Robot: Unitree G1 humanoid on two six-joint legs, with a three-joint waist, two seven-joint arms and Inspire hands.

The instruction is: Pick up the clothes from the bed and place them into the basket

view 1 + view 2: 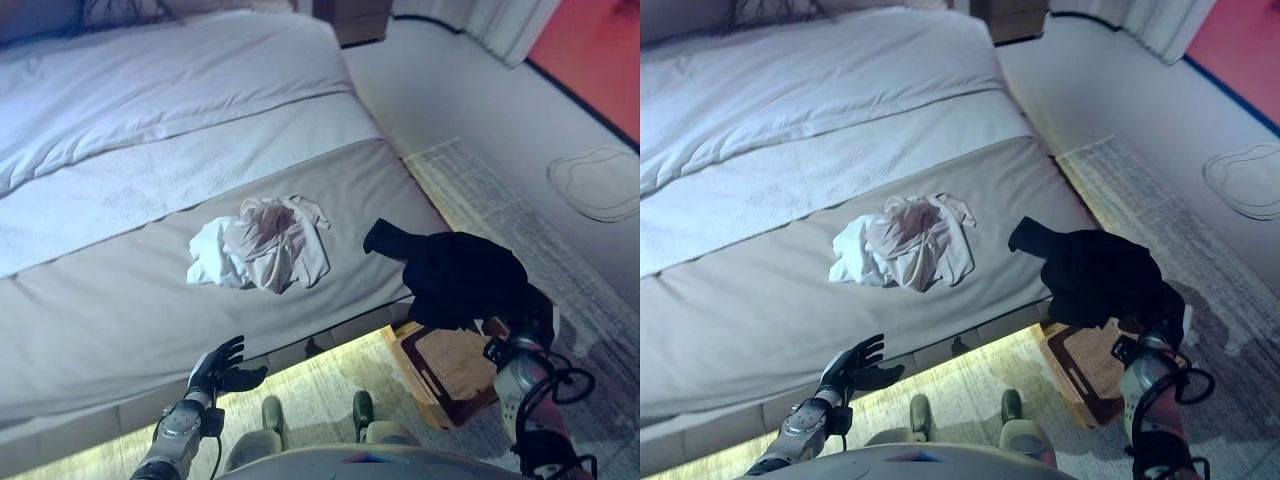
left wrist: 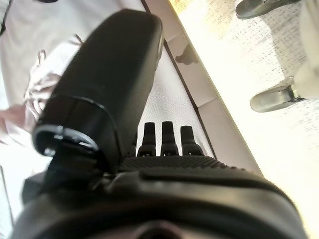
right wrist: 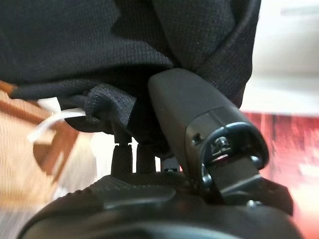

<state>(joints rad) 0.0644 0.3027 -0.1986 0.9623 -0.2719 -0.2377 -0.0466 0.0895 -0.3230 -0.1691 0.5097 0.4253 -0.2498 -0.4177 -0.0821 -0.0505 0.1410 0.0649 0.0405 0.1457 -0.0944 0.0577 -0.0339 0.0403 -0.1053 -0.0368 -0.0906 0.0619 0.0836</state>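
A black garment (image 1: 460, 272) hangs from my right hand (image 1: 528, 322), which is shut on it beside the bed's corner, above a brown basket (image 1: 455, 375) on the floor. In the right wrist view the black cloth (image 3: 124, 45) is held between my thumb (image 3: 199, 119) and fingers. A crumpled white and pale pink pile of clothes (image 1: 265, 243) lies on the grey bed (image 1: 120, 300) near its front edge. My left hand (image 1: 222, 368) is open and empty, low in front of the bed's edge; its fingers (image 2: 163, 137) point at the bed side.
The bed has a white duvet (image 1: 150, 90) further back. A patterned rug (image 1: 520, 220) covers the floor to the right, with a pale mat (image 1: 600, 180) beyond. A dark cabinet (image 1: 355, 20) stands at the bed's far corner.
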